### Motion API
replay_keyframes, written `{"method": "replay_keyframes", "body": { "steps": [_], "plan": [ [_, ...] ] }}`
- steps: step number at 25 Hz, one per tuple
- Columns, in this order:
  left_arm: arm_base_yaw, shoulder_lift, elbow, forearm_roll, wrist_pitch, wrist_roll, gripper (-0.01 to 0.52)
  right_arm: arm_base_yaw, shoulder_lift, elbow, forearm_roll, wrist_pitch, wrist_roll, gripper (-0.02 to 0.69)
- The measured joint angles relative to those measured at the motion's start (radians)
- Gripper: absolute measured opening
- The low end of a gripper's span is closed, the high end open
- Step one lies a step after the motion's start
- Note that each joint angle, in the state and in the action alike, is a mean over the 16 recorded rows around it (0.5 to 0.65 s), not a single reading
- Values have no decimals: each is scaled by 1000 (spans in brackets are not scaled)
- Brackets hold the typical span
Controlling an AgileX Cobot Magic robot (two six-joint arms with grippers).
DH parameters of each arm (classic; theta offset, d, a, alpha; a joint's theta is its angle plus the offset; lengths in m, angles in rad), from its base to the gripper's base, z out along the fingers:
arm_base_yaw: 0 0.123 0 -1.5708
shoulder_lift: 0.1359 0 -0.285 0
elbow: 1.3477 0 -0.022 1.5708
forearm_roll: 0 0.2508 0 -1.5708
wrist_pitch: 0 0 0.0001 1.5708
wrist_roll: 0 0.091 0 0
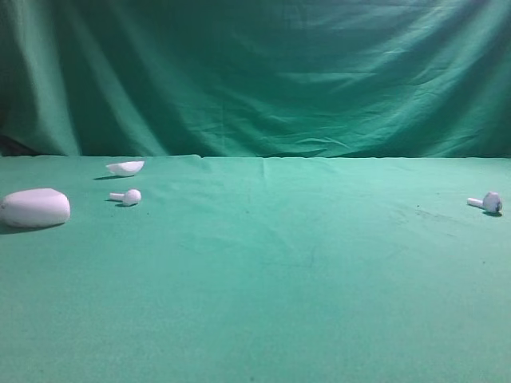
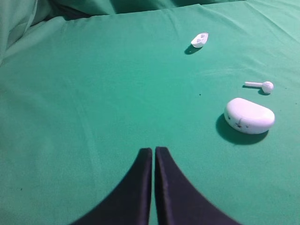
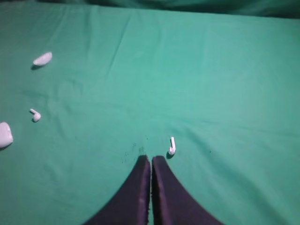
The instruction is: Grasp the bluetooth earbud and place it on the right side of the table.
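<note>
The bluetooth earbud [image 1: 487,203], white with dark grey marks on its head, lies on the green table [image 1: 271,271] at the far right. In the right wrist view it [image 3: 172,146] lies just ahead and right of my right gripper [image 3: 150,158], which is shut and empty, apart from it. My left gripper [image 2: 153,151] is shut and empty above bare cloth, with the white case [image 2: 249,116] ahead to its right. Neither gripper shows in the exterior view.
At the left lie a large white oval case [image 1: 34,208], a plain white earbud [image 1: 128,196] and a small white shell-like piece [image 1: 125,167]. A green backdrop [image 1: 255,72] hangs behind the table's far edge.
</note>
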Motion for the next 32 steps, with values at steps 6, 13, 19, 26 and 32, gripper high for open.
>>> {"method": "replay_keyframes", "body": {
  "steps": [6, 13, 19, 26, 32],
  "plan": [
    [0, 0, 0, 0, 0, 0, 0, 0, -284, 120, 14, -5, 4, 0],
    [0, 0, 0, 0, 0, 0, 0, 0, -481, 250, 49, -57, 17, 0],
    [0, 0, 0, 0, 0, 0, 0, 0, -532, 305, 42, -106, 22, 0],
    [0, 0, 0, 0, 0, 0, 0, -43, -597, 435, -17, -270, 16, 0],
    [0, 0, 0, 0, 0, 0, 0, -117, -713, 668, -64, -488, 15, 0]
  ]
}}
